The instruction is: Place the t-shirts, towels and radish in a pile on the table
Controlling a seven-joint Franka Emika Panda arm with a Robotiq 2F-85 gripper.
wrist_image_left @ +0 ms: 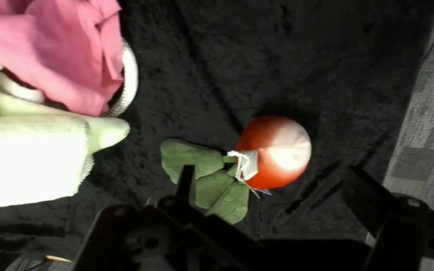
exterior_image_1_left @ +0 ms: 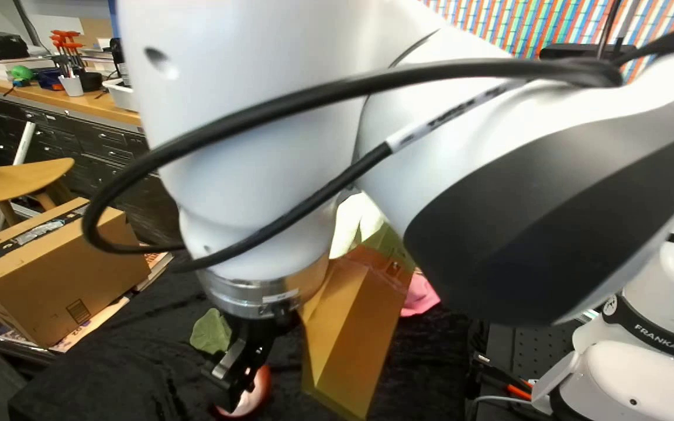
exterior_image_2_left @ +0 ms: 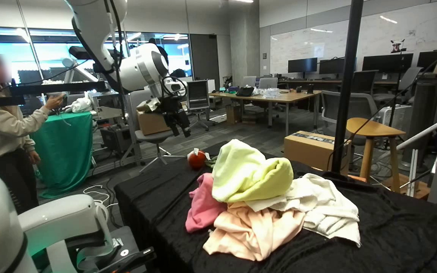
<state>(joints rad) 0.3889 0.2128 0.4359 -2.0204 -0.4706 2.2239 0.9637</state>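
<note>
Currently, gripper (exterior_image_2_left: 181, 131): in an exterior view, raised above the table (exterior_image_2_left: 396, 227), jaws apart.
Lime towel (exterior_image_2_left: 250, 172): heaped over the peach cloth (exterior_image_2_left: 256, 231) and white towel (exterior_image_2_left: 323, 204) — pink cloth (exterior_image_2_left: 205, 203) touching at one side.
Radish (exterior_image_2_left: 196, 160): on the table, near the pink cloth.
Arm (exterior_image_1_left: 255, 117): in an exterior view, across much of the view; the gripper partly covers the radish.
Fingers (wrist_image_left: 187, 182): in the wrist view, spread wide — one partly hides the leaves (wrist_image_left: 217, 186).
Radish position: on the table, seen through the gap between the fingers, apart from the pink cloth and lime towel.
</note>
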